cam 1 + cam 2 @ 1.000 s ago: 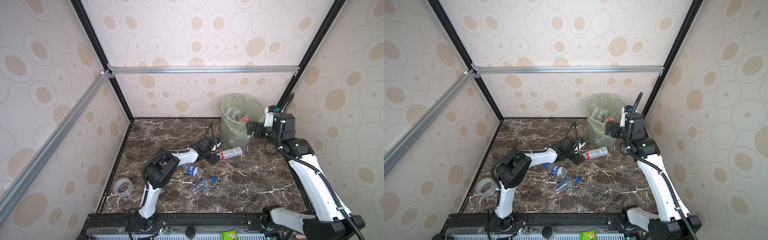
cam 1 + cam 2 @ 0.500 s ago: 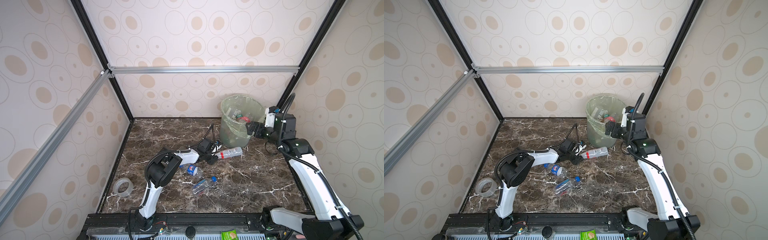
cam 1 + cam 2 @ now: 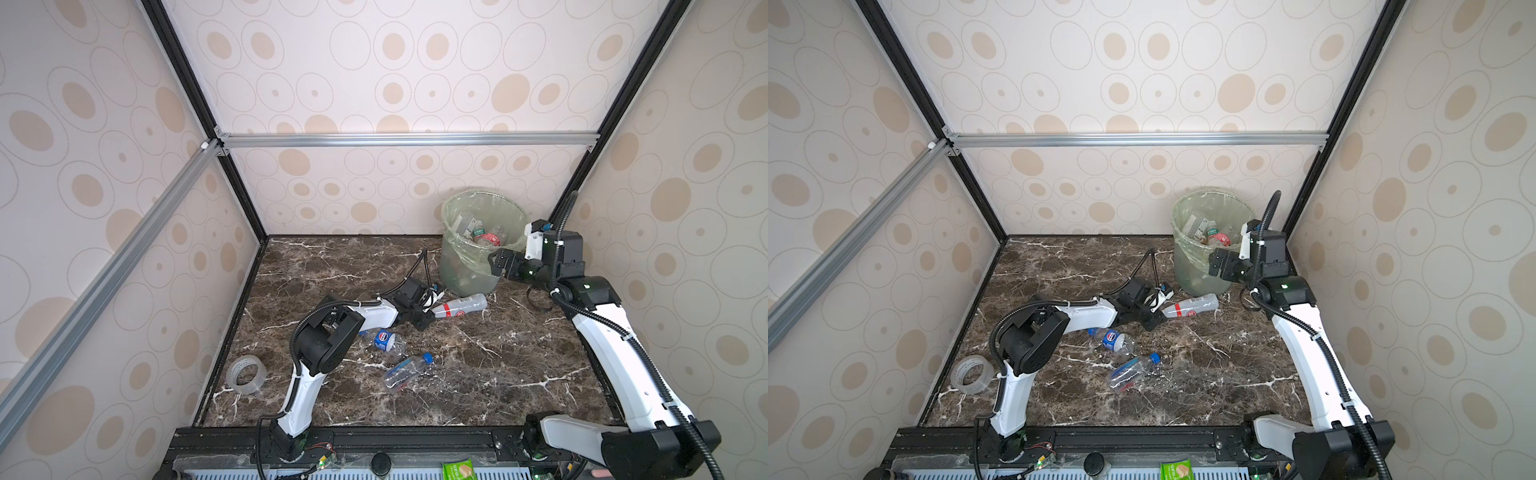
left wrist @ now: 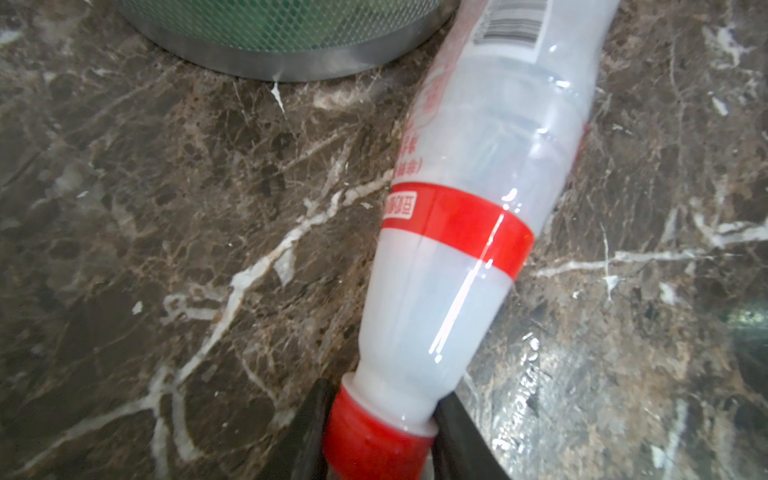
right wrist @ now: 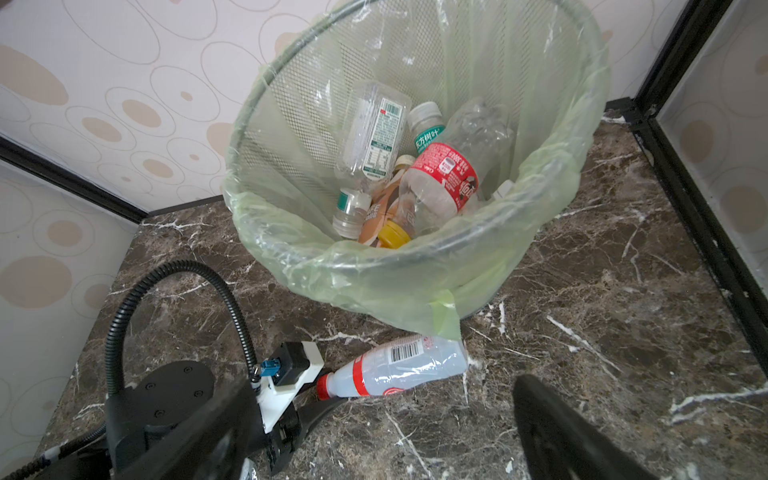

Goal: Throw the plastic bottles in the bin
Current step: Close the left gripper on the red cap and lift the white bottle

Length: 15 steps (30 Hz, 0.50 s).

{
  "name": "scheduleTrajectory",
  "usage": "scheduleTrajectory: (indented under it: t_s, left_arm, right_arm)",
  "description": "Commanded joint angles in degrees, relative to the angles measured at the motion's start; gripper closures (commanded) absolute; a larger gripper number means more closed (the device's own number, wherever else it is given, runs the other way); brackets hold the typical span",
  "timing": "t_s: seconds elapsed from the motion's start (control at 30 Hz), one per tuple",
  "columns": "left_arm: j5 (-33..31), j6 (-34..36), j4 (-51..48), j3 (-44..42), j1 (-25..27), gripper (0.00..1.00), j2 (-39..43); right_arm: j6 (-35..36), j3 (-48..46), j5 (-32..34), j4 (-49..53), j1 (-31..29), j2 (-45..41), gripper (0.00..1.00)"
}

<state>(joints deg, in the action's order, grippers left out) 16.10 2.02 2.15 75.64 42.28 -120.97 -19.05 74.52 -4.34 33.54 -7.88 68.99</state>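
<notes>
Clear plastic tape in a roll (image 3: 246, 374) lies on the dark marble tabletop (image 3: 498, 353), of all the loose things the one farthest from the bin and nearest the front edge. Closer to the bin, a crushed bottle (image 3: 405, 372) with a blue cap lies on its side, and just past it a second clear one, the blue-label bottle (image 3: 386, 340), lies partly under the left arm. Closer again, the red-capped bottle (image 3: 459, 306) lies flat with its base end just beside the foot of the bin and its cap pointing away from it. Whether it touches the bin cannot be told. The left gripper (image 4: 376, 440) sits low at that cap, its black fingers (image 4: 457, 432) closing on both sides of the red cap, while the bottle's body rests on the marble. The bin (image 3: 465, 266) stands upright in the far corner, its pale green bag folded over the rim. Several bottles in the bin (image 5: 440, 183) are piled up, among them a red-labelled one, a brown-wrapped one and two with white caps. The right gripper (image 3: 498, 264) hangs at the bin's rim on the side facing the front. It is spread wide and empty, and both fingers show in the right wrist view.
</notes>
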Motion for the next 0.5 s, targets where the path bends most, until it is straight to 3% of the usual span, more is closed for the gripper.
scheduleTrajectory:
  t_s: [0.0,0.47]
  left_arm:
    - [1.57,1.55,0.09,-0.66,0.35,0.63,0.38]
    - [3.79,2.16,0.26,-1.71,0.55,0.7,2.71]
  right_arm:
    - [-0.66,-0.56,0.08,0.53,0.41,-1.25,0.0]
    - [-1.25,-2.19,-0.03,-0.81,0.5,-1.41,0.0]
